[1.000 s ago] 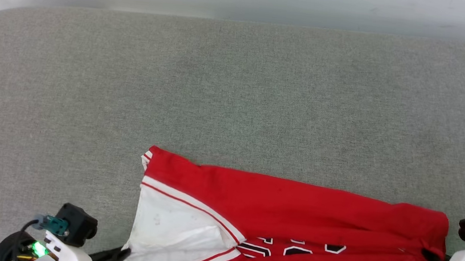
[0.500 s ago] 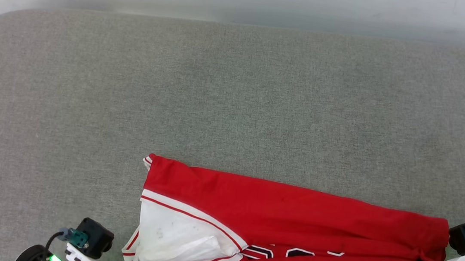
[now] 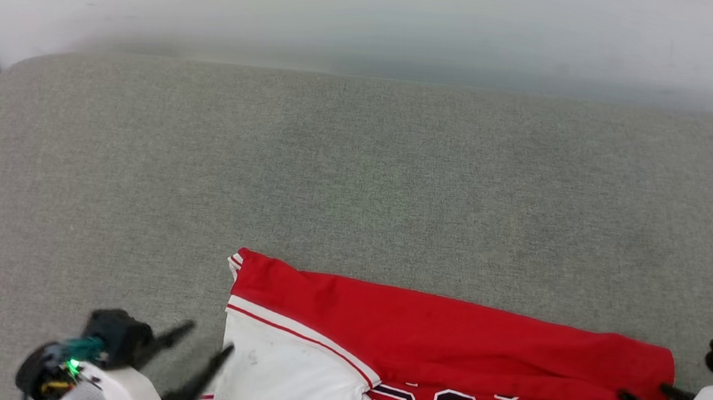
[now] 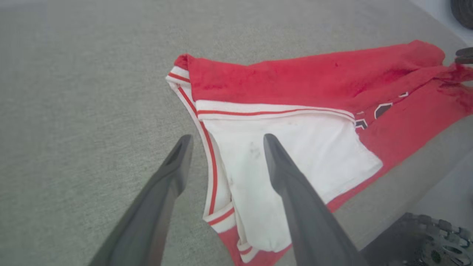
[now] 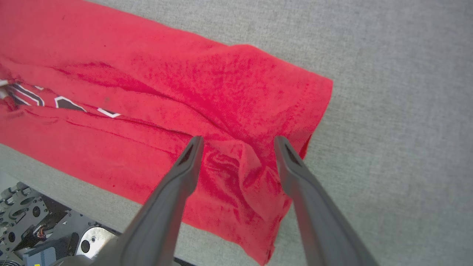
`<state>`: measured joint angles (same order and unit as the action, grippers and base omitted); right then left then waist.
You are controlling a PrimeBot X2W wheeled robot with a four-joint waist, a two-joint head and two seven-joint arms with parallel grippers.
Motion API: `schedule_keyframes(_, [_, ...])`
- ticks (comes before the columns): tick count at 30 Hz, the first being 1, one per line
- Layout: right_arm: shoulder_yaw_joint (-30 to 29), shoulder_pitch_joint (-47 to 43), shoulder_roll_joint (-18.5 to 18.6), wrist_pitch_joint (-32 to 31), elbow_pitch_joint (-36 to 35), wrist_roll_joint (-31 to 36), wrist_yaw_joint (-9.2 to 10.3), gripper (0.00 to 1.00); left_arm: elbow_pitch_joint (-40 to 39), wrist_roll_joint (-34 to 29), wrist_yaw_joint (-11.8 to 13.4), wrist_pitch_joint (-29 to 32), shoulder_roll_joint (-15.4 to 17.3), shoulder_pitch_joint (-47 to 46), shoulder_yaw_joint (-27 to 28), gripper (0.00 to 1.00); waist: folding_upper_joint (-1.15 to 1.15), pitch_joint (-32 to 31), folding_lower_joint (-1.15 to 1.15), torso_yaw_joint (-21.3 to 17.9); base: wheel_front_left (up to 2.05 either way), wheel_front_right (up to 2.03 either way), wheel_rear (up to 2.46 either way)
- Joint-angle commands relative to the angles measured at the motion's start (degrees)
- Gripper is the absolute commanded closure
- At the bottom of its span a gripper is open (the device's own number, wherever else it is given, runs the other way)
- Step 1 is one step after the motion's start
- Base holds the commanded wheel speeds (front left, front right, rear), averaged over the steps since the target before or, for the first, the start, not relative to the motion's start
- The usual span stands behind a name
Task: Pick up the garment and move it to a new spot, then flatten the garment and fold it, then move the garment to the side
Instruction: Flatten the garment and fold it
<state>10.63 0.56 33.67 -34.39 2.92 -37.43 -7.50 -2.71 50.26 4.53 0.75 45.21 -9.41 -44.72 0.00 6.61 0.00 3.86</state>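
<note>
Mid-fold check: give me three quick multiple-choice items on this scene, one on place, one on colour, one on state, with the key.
1. Where on the grey cushion does the garment lie?
A) near edge, by the robot
B) far edge, by the wall
C) far left corner
2. What colour is the sleeve before the left gripper?
A) black
B) all red
C) white with red-striped trim
3. How do the left gripper and right gripper stand?
A) both shut on cloth
B) both open
C) left shut, right open
Key: 1 A, it lies along the near edge; 2 C, white cloth, red stripes; 3 B, jaws apart in both wrist views.
</note>
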Motion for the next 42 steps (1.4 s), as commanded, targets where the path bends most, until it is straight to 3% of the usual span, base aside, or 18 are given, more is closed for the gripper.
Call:
schedule_keyframes(1, [-1.7, -0.8, -1.1, -0.2, -1.1, -1.0, 0.02, 0.0, 0.0, -1.4, 1.5, -3.6, -0.4, 0.0, 1.8, 0.0, 0.0, -0.2, 0.0, 0.0, 0.0, 0.0, 0.0])
schedule_keyframes(5, [-9.4, -0.7, -5.2, -1.0, -4.8, -2.6, 0.02, 0.0, 0.2, -3.6, 5.1, -14.3, -3.6, 1.4, 6.8, 0.0, 0.0, -1.0, 0.0, 0.2, 0.0, 0.0, 0.0])
schedule_keyframes(8, [-13.1, -1.8, -7.4, -1.1, -6.0, -0.5, 0.02, 0.0, 0.3, -6.1, 7.7, -15.8, -6.2, 2.5, 10.9, 0.0, 0.0, -1.9, 0.0, 0.5, 0.0, 0.0, 0.0])
schedule_keyframes(12, [-17.3, -3.7, -11.9, -1.5, -6.9, 3.2, 0.02, 0.0, -4.2, -13.1, 9.5, -16.0, -13.5, 5.5, 22.2, 0.0, 0.0, -2.3, 0.0, 1.1, 0.0, 0.0, 0.0])
schedule_keyframes(17, [-20.7, -6.4, -17.2, -0.4, -7.2, 6.4, 0.02, 0.0, -8.0, -26.8, 6.4, -15.9, -20.8, 10.4, 31.3, 0.0, 0.0, -2.5, 0.0, 1.6, 0.0, 0.0, 0.0])
schedule_keyframes(19, [-22.0, -7.4, -19.0, -0.3, -6.5, 7.8, 0.02, 0.0, -8.3, -30.2, 4.1, -15.9, -23.3, 12.4, 33.3, 0.0, 0.0, -2.6, 0.0, 1.8, 0.0, 0.0, 0.0])
schedule_keyframes(20, [-24.4, -8.4, -21.2, -0.1, -5.6, 9.6, 0.02, 0.0, -7.7, -34.1, 1.1, -15.9, -25.9, 14.5, 35.0, 0.0, 0.0, -2.8, 0.0, 2.1, 0.0, 0.0, 0.0])
schedule_keyframes(24, [-26.3, -9.2, -23.1, 0.1, -4.6, 11.5, 0.02, 0.0, -6.9, -37.2, -2.0, -15.9, -29.5, 16.0, 37.1, 0.0, 0.0, -2.7, 0.0, 2.4, 0.0, 0.0, 0.0])
schedule_keyframes(32, [-29.0, -7.5, -24.2, 1.2, 0.5, 12.7, 0.02, 0.0, -5.1, -41.6, -7.6, -15.9, -33.9, 15.3, 39.4, 0.0, 0.0, -1.3, 0.0, 3.5, 0.0, 0.0, 0.0])
schedule_keyframes(42, [-27.7, -5.1, -23.8, 3.1, 8.8, 13.1, 0.02, 0.0, -4.0, -44.2, -10.4, -15.9, -36.2, 14.3, 40.7, 0.0, 0.0, 1.1, 0.0, 5.1, 0.0, 0.0, 0.0])
